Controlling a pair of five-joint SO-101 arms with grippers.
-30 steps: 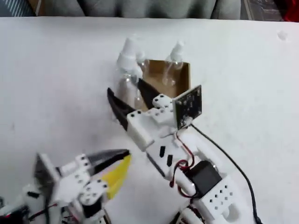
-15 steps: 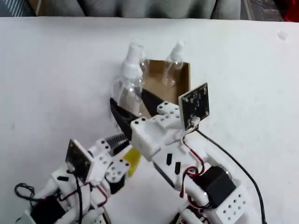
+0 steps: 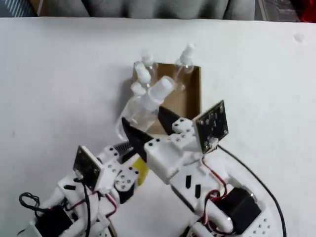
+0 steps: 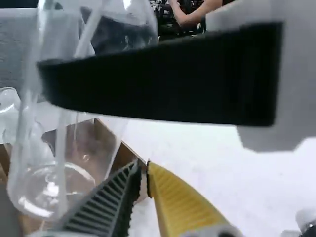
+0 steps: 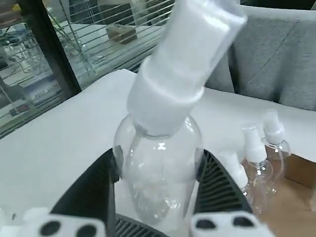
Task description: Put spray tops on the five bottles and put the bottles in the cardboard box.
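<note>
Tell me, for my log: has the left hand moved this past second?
Yes. The left hand moved rightward, closer to the cardboard box.

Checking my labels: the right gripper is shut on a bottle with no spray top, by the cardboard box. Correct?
No: the bottle in the right gripper already carries a white spray top, as the right wrist view shows. The rest holds.

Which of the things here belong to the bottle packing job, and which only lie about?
Job: tilted bottle with spray top, in the right end effector; four more topped bottles at the cardboard box; left end effector, shut.
Lying about: small white scrap on the table; grey seats behind.
</note>
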